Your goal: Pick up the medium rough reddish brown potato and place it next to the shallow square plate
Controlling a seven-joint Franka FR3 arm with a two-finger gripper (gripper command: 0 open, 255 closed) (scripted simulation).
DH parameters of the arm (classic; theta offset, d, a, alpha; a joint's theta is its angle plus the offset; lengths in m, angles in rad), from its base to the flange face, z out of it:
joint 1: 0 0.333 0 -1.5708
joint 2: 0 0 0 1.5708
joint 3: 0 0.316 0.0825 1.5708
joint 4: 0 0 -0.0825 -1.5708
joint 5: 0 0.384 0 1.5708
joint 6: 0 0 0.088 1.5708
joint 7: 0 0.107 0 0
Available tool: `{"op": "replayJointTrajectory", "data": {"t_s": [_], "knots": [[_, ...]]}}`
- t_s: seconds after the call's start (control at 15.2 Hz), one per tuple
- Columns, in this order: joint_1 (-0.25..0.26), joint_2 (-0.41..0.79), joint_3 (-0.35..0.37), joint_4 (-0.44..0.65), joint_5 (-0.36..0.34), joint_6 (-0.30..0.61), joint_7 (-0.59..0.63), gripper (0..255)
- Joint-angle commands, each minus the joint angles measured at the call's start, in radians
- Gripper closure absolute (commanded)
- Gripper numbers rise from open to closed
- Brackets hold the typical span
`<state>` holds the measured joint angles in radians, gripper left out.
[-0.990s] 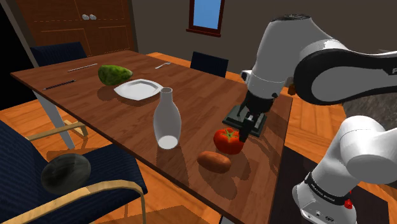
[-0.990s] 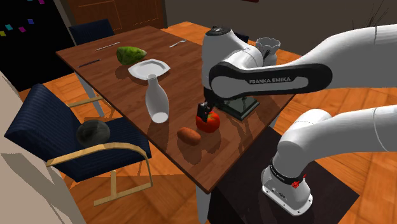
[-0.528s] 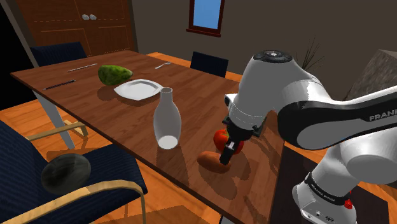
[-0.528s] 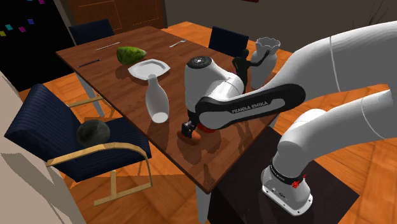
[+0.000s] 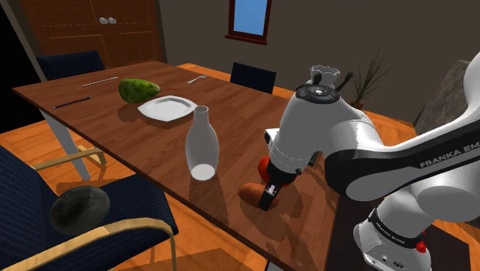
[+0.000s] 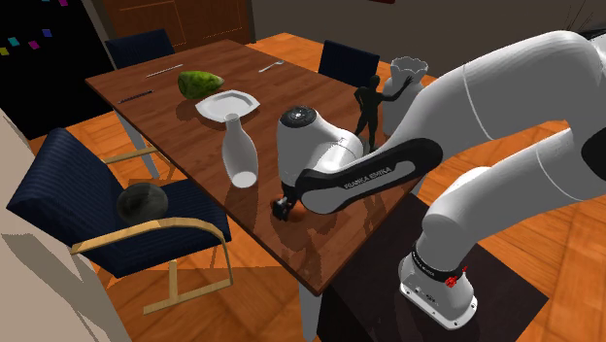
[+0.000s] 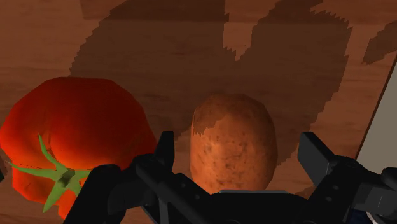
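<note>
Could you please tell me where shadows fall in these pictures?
Wrist view: a dark shadow with stair-stepped edges covers the table beyond the potato and dims the potato's far end; the tomato is brightly lit. Shoulder view: the white vase throws a soft shadow toward the table's near edge. Second exterior view: the table beneath the arm is shaded.

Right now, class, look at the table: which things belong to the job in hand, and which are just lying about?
Belong to the job: potato, square plate.
Just lying about: tomato, white vase, green fruit, black figurine.
</note>
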<state>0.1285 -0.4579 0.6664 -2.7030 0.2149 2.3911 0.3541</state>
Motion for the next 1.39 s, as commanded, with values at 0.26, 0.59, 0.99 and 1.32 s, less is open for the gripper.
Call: {"op": "replayJointTrajectory", "data": {"t_s": [0.26,0.59,0.99,1.32], "knots": [[-0.008,0.021,0.011,-0.008,-0.006,0.029,0.007,0],[-0.008,0.020,0.011,-0.008,-0.006,0.029,0.007,255],[-0.007,0.020,0.011,-0.008,-0.005,0.029,0.007,255],[0.004,-0.015,-0.009,0.010,0.003,-0.023,-0.007,255]]}}
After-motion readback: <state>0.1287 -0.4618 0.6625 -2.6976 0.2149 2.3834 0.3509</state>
